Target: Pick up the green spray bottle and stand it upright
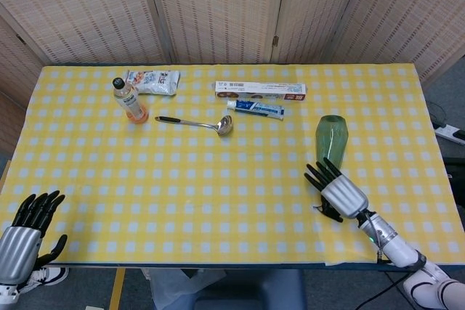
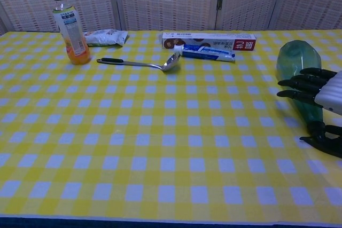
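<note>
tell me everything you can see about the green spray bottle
The green spray bottle looks like translucent dark green plastic, with a broad rounded base that narrows toward its neck. It lies on its side on the yellow checked tablecloth near the table's right edge, base pointing away from the robot. The right hand covers its narrow end, dark fingers across the body, so the spray head is partly hidden.

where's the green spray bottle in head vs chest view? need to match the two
Head view: the green spray bottle lies right of centre on the yellow checked cloth, its narrow end under the right hand.
Chest view: green spray bottle at the far right edge, right hand over its near part.
Shared landmark: the baking paper box along the back of the table, up and left of the bottle in both.
</note>
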